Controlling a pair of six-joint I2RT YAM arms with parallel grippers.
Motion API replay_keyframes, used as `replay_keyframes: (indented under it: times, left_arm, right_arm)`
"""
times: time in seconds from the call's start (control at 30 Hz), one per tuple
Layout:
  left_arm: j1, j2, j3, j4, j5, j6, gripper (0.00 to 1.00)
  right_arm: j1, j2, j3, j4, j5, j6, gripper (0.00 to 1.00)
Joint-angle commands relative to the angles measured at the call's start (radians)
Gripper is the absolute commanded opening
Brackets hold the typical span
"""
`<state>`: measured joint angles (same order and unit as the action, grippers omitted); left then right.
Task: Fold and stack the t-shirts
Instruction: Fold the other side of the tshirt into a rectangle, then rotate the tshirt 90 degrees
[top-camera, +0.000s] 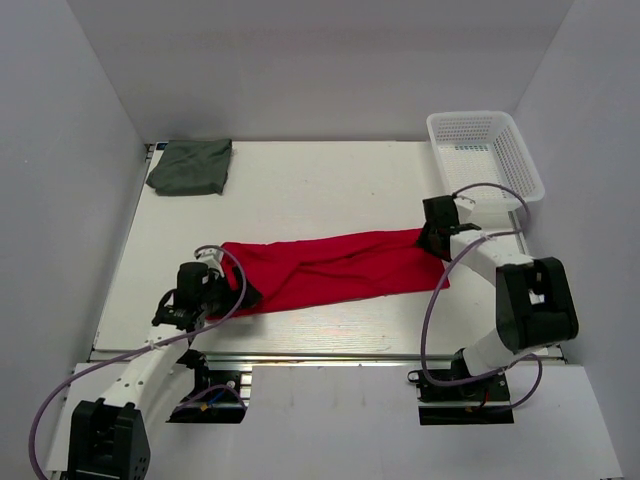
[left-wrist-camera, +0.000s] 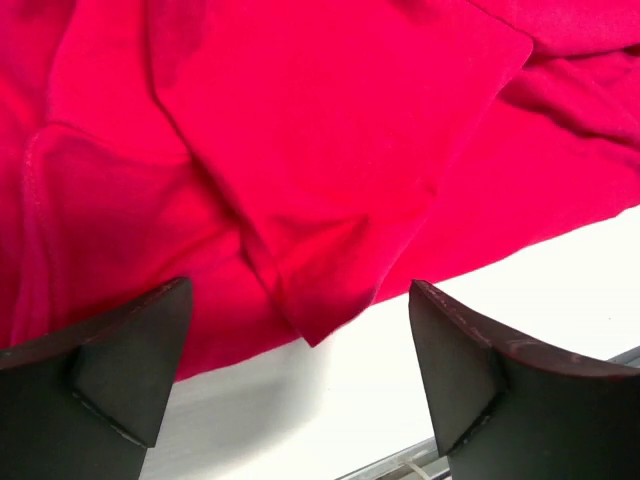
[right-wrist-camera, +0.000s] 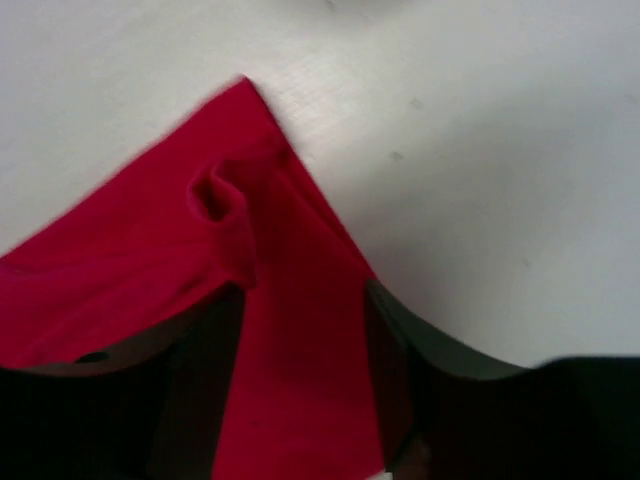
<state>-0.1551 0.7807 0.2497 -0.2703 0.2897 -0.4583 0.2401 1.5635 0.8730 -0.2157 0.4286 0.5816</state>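
The red t-shirt (top-camera: 335, 268) lies stretched in a long band across the middle of the table. The dark grey-green t-shirt (top-camera: 191, 166) lies folded at the far left corner. My left gripper (top-camera: 222, 292) is at the red shirt's left end, open and wide; in the left wrist view (left-wrist-camera: 300, 300) a corner of the red shirt (left-wrist-camera: 330, 150) lies just ahead of its fingers, untouched. My right gripper (top-camera: 436, 238) is at the shirt's right end. In the right wrist view (right-wrist-camera: 303, 330) its jaws stand apart, with a strip of red cloth (right-wrist-camera: 150, 250) running between them.
A white mesh basket (top-camera: 487, 150) stands at the far right corner. The table's near edge with its metal rail (top-camera: 320, 355) runs just behind the left gripper. Grey walls close in the left, back and right sides.
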Motion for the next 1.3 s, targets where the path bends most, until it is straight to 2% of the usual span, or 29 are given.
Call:
replay_keyframes:
  times: [0.0, 0.1, 0.17, 0.23, 0.4, 0.53, 0.63, 0.77, 0.83, 0.97, 1.0, 1.17, 1.23, 1.27]
  left_arm:
    - [-0.001, -0.026, 0.034, -0.05, -0.004, -0.008, 1.0]
    - [-0.001, -0.041, 0.059, -0.04, -0.004, -0.031, 1.0]
    - [-0.001, -0.051, 0.089, -0.029, -0.018, -0.04, 1.0]
    - [-0.001, -0.032, 0.111, -0.02, -0.032, -0.04, 1.0]
    - [-0.001, 0.06, 0.207, 0.009, -0.072, -0.04, 1.0]
    - [-0.001, 0.182, 0.272, 0.104, -0.081, -0.017, 1.0]
    - [-0.001, 0.317, 0.318, 0.196, -0.02, -0.017, 1.0]
    - [0.017, 0.515, 0.365, 0.282, 0.064, -0.031, 1.0]
    - [0.017, 0.625, 0.391, 0.302, 0.068, -0.031, 1.0]
    - [0.026, 0.77, 0.448, 0.252, 0.029, -0.042, 1.0]
    - [0.026, 0.793, 0.448, 0.235, 0.017, -0.052, 1.0]
    - [0.035, 0.907, 0.54, 0.129, -0.07, -0.071, 1.0]
    - [0.035, 0.963, 0.594, 0.108, -0.081, -0.071, 1.0]
    - [0.035, 0.988, 0.615, 0.091, -0.081, -0.071, 1.0]
  right_arm:
    - [-0.012, -0.114, -0.06, -0.066, 0.14, 0.115, 0.6]
    - [-0.009, -0.186, -0.088, -0.105, 0.176, 0.142, 0.63]
    - [-0.004, -0.203, -0.078, -0.099, 0.168, 0.12, 0.74]
    - [-0.005, -0.212, -0.04, -0.074, 0.086, 0.06, 0.9]
    - [0.013, -0.146, 0.046, 0.016, -0.127, -0.074, 0.9]
    - [0.033, -0.062, 0.087, 0.107, -0.295, -0.144, 0.9]
    - [0.048, 0.03, 0.127, 0.142, -0.39, -0.157, 0.9]
    - [0.041, 0.102, 0.132, 0.167, -0.453, -0.132, 0.9]
    - [0.036, 0.121, 0.112, 0.153, -0.436, -0.12, 0.9]
    - [-0.002, 0.109, 0.058, 0.113, -0.433, -0.071, 0.9]
    - [-0.011, 0.109, 0.037, 0.104, -0.389, -0.057, 0.9]
    - [-0.119, 0.069, -0.048, 0.088, -0.383, -0.046, 0.9]
    - [-0.162, 0.061, -0.063, 0.09, -0.396, -0.055, 0.9]
    - [-0.169, 0.053, -0.069, 0.091, -0.454, -0.063, 0.9]
